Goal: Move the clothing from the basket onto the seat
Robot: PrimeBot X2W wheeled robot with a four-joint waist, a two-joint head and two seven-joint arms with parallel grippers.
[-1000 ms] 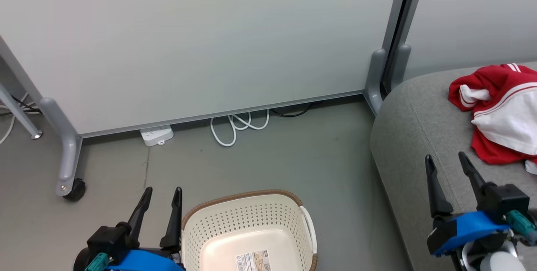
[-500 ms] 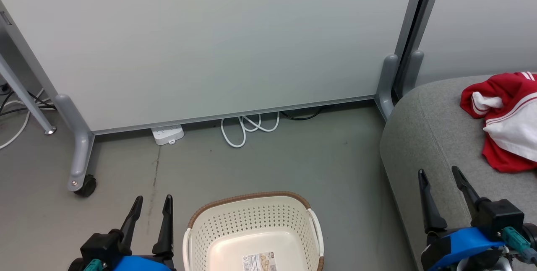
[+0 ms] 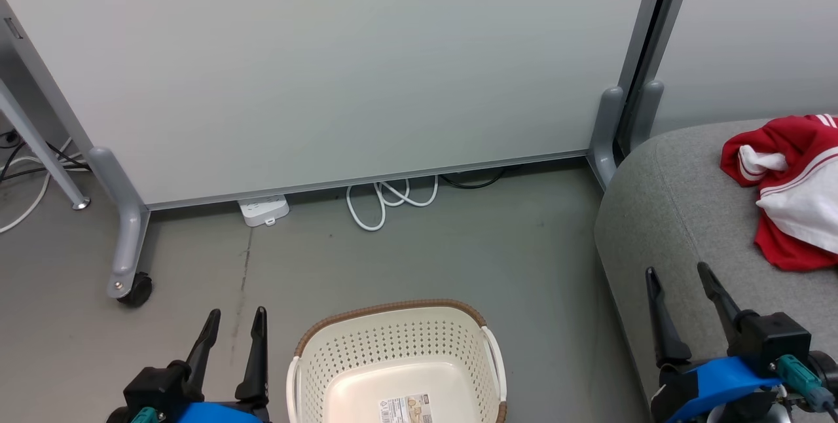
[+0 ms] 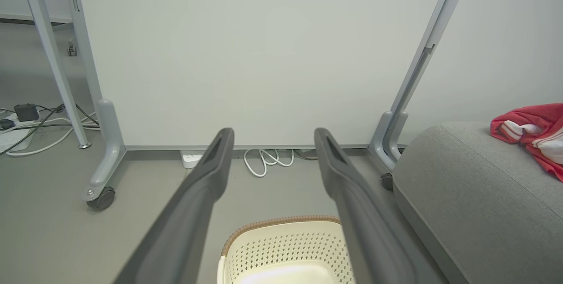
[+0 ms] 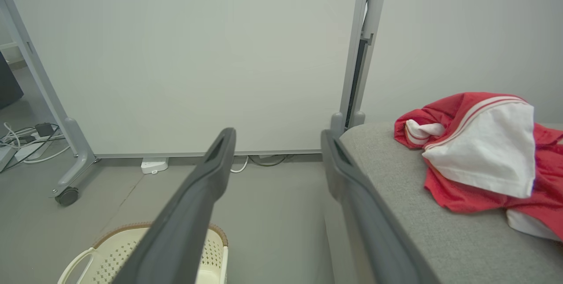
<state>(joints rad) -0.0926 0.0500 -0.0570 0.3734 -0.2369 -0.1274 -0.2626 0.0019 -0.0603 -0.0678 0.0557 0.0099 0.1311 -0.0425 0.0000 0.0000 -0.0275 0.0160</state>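
The cream basket (image 3: 393,361) with its brown rim stands on the floor at the bottom middle, with nothing but a label on its bottom; it also appears as the basket (image 4: 281,249) and the basket (image 5: 110,253). Red and white clothing (image 3: 785,194) lies crumpled on the grey seat (image 3: 668,213) at the right, seen too as the clothing (image 5: 479,152) and the clothing (image 4: 534,132). My left gripper (image 3: 234,315) is open just left of the basket, holding nothing. Over the seat's front edge my right gripper (image 3: 677,272) is open and empty, well short of the clothing.
A pale partition panel (image 3: 314,69) on grey wheeled feet (image 3: 127,259) closes off the back. A white power strip (image 3: 264,209) and looped white cable (image 3: 386,197) lie at its base. More cables (image 4: 26,117) trail at the far left. Bare grey floor (image 3: 425,259) lies between basket and panel.
The head view has shifted, so everything sits a little further right and lower. Both grippers have dropped slightly toward the bottom edge, still open. The clothing has not moved on the seat.
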